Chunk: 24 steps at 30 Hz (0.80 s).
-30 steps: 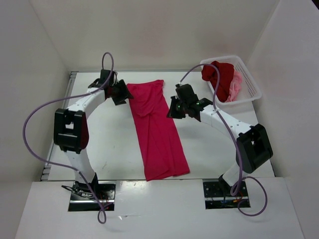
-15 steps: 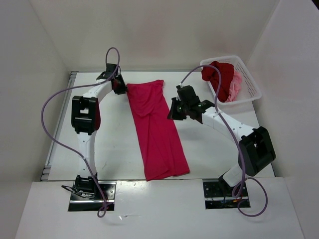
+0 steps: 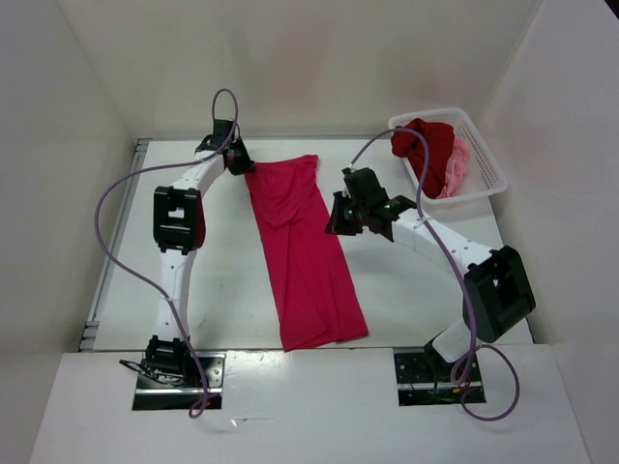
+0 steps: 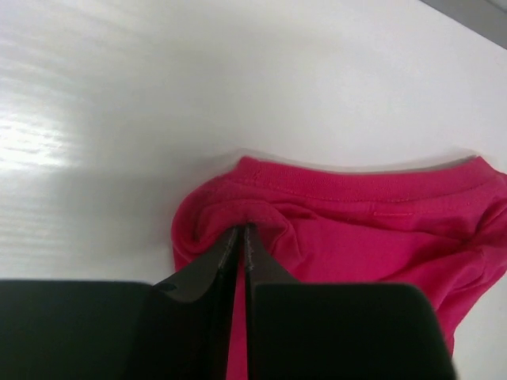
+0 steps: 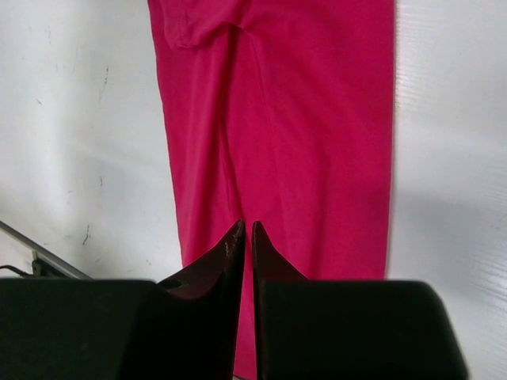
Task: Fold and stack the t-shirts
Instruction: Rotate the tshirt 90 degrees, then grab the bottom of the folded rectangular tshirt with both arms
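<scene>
The bright crimson-pink t-shirt (image 3: 305, 256) lies on the table as a long narrow strip, folded lengthwise, running from the far middle toward the near edge. My left gripper (image 3: 239, 159) is at its far left corner and is shut on a bunched fold of the cloth (image 4: 317, 229) there, the left gripper (image 4: 244, 228) pinching just below the hem. Beside the strip's right edge hovers my right gripper (image 3: 338, 217). In the right wrist view the gripper (image 5: 245, 226) shows a thin gap with nothing in it, above the shirt (image 5: 301, 119). The dark red t-shirt (image 3: 426, 143) and light pink t-shirt (image 3: 456, 172) lie in the basket.
A white plastic mesh basket (image 3: 484, 145) stands at the far right corner of the table. White walls close in the table on the left, back and right. The table top (image 3: 232, 280) is bare white to the left of the strip.
My left arm reached further to the far corner of the shirt and its jaws closed on the cloth. The right gripper's jaws parted slightly while the arm barely moved.
</scene>
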### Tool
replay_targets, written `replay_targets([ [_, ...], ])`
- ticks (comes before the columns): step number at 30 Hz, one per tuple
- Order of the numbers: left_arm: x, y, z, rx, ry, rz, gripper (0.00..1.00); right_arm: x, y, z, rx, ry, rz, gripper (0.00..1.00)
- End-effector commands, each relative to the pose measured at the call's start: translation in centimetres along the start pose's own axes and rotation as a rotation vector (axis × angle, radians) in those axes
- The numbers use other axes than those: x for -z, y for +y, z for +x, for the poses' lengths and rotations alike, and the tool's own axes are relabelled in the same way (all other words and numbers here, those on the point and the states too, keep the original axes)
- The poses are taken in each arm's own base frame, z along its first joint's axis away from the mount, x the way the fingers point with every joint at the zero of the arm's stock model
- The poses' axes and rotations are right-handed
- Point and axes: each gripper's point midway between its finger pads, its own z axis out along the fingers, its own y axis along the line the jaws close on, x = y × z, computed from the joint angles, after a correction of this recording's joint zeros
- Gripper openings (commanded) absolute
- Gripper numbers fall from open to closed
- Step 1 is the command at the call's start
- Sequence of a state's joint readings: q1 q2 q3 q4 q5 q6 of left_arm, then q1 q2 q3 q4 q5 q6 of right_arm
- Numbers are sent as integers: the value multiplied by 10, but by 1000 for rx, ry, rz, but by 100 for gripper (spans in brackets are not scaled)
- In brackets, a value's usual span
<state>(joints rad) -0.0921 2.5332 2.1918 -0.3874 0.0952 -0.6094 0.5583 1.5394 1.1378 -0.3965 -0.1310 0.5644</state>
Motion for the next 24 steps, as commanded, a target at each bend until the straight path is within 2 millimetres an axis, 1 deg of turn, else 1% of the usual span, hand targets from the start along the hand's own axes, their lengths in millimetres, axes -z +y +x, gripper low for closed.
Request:
replay_targets([
  [1, -2, -32, -30, 9, -78, 119, 11, 6, 6, -13, -2, -59, -18, 12],
  [2, -9, -31, -30, 24, -81, 122, 11, 3, 7, -15, -1, -61, -20, 13],
  [3, -10, -37, -34, 29, -90, 144, 9, -1, 3, -14, -12, -58, -3, 14],
  [5, -10, -49, -49, 43, -132, 188, 7, -4, 8, -24, -10, -80, -7, 15],
  [6, -4, -53, -61, 51, -157, 212, 7, -10, 6, -23, -12, -69, 1, 15],
  [7, -6, -55, -66, 56, -173, 224, 7, -13, 6, -24, -12, -66, 3, 15],
  [8, -6, -59, -68, 52, -177, 241, 6, -14, 10, -29, -11, -73, -2, 17],
  [9, 4, -71, -85, 53, -219, 270, 6, -19, 7, -34, -17, -79, 2, 19],
  [10, 9, -75, -91, 49, -236, 281, 6, -20, 8, -36, -17, -80, 1, 21],
  [11, 14, -79, -97, 46, -251, 291, 6, -20, 12, -44, -16, -98, 0, 22],
  [12, 18, -83, -103, 32, -267, 299, 15, -21, 14, -48, -15, -102, -3, 25],
  [13, 32, -91, -111, 7, -286, 318, 25, -24, 13, -51, -16, -111, 10, 25],
  [14, 41, -95, -117, -5, -301, 325, 36, -22, 17, -58, -14, -126, -1, 27],
  [15, 50, -98, -121, -22, -309, 326, 45, -22, 17, -58, -14, -126, -1, 28],
  [16, 74, -105, -133, -63, -336, 316, 59, -20, 20, -62, -13, -134, -7, 28],
  [17, 85, -103, -134, -83, -336, 296, 63, -20, 20, -62, -13, -135, -7, 28],
  [18, 96, -100, -135, -96, -338, 262, 66, -16, 20, -63, -13, -147, -2, 28],
  [19, 142, -111, -148, -128, -382, 269, 67, -12, 19, -61, -13, -148, -3, 28],
  [20, 158, -118, -139, -134, -373, 275, 66, -5, 13, -54, -13, -152, 7, 28],
  [21, 171, -114, -130, -134, -370, 274, 63, -1, 9, -48, -14, -147, 11, 28],
  [22, 188, -107, -95, -119, -329, 279, 60, 1, 2, -45, -21, -151, 18, 20],
  [23, 196, -107, -72, -96, -287, 290, 57, 5, -4, -30, -33, -131, 20, 16],
  [24, 203, -103, -50, -98, -248, 289, 56, 8, -7, -22, -44, -112, 21, 12],
])
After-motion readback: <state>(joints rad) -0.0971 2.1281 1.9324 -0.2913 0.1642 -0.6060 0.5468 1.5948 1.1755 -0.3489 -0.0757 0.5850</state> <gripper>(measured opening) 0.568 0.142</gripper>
